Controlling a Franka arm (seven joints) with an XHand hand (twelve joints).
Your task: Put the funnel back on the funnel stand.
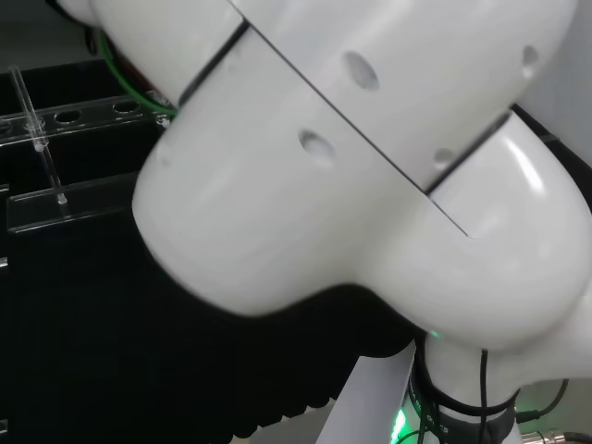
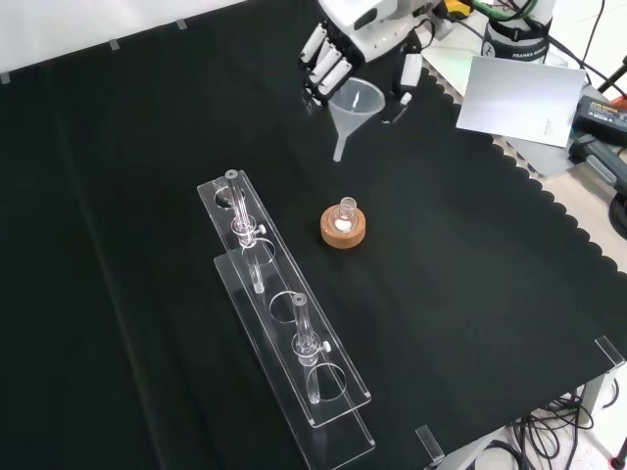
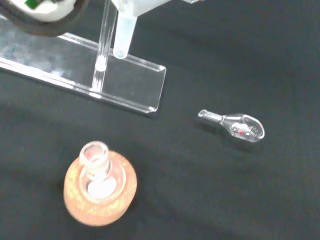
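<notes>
In the front view the hand [image 2: 364,44] hangs over the far part of the cloth. Its fingers [image 2: 323,61] and thumb [image 2: 409,73] are curled round the rim of a clear funnel [image 2: 355,103], which it holds above the cloth with the stem tilted down. The long clear acrylic funnel stand [image 2: 284,323], with round holes and two upright rods, lies nearer the camera and to the left. The wrist view shows the funnel stem [image 3: 121,37] above one end of the stand [image 3: 125,82]. In the head view, part of the stand [image 1: 65,118] appears at the left.
A small flask on a cork ring [image 2: 344,226] stands between the hand and the stand; it is also in the wrist view [image 3: 100,187]. A small clear glass piece [image 3: 235,127] lies on the cloth. A white sheet [image 2: 519,98] and cables lie past the cloth's scalloped edge.
</notes>
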